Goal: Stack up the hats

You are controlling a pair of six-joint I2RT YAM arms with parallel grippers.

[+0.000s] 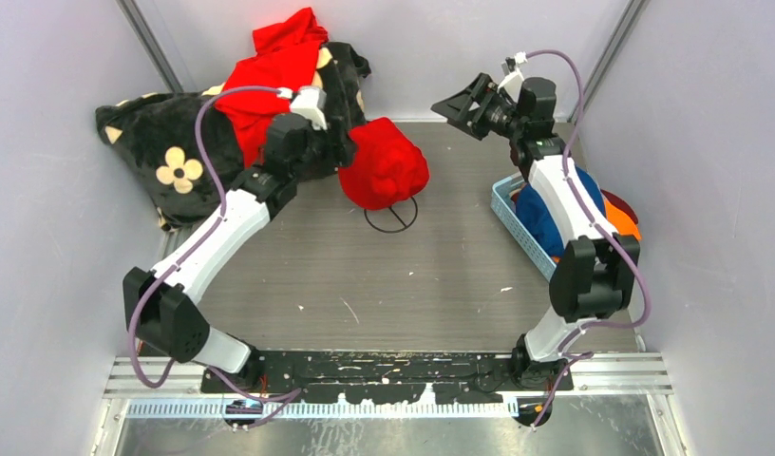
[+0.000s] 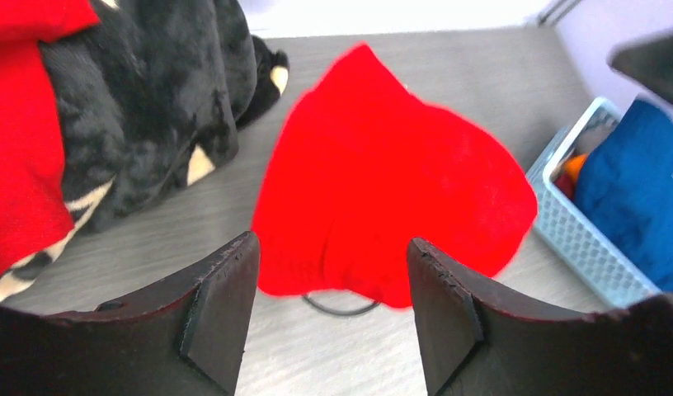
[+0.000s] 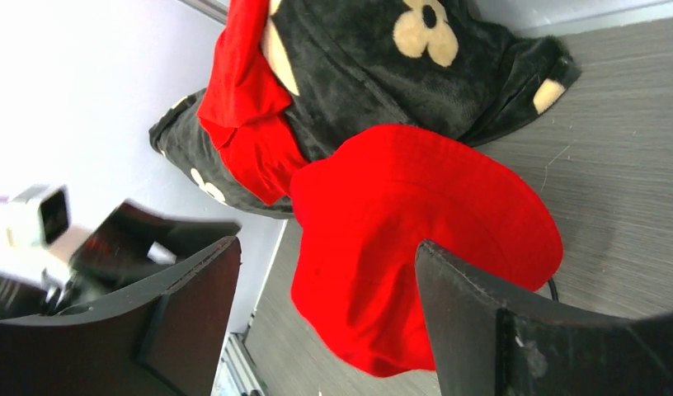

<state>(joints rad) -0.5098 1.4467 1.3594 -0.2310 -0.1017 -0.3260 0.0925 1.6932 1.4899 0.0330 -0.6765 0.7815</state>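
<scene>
A red bucket hat (image 1: 384, 163) sits on a black wire stand with a ring base on the grey table. My left gripper (image 1: 344, 142) is open and empty just left of the hat. In the left wrist view the hat (image 2: 383, 198) lies just beyond the open gripper (image 2: 331, 239). My right gripper (image 1: 457, 98) is open and empty, raised at the back right, apart from the hat. It looks across at the hat (image 3: 416, 231) between its open fingers (image 3: 329, 242). A blue hat (image 1: 543, 217) and an orange hat (image 1: 624, 226) sit in a basket.
A light blue basket (image 1: 515, 217) stands at the right edge; it also shows in the left wrist view (image 2: 576, 239). A black blanket with cream flowers (image 1: 165, 142) and a bright red garment (image 1: 270, 76) are heaped at the back left. Grey walls enclose the table.
</scene>
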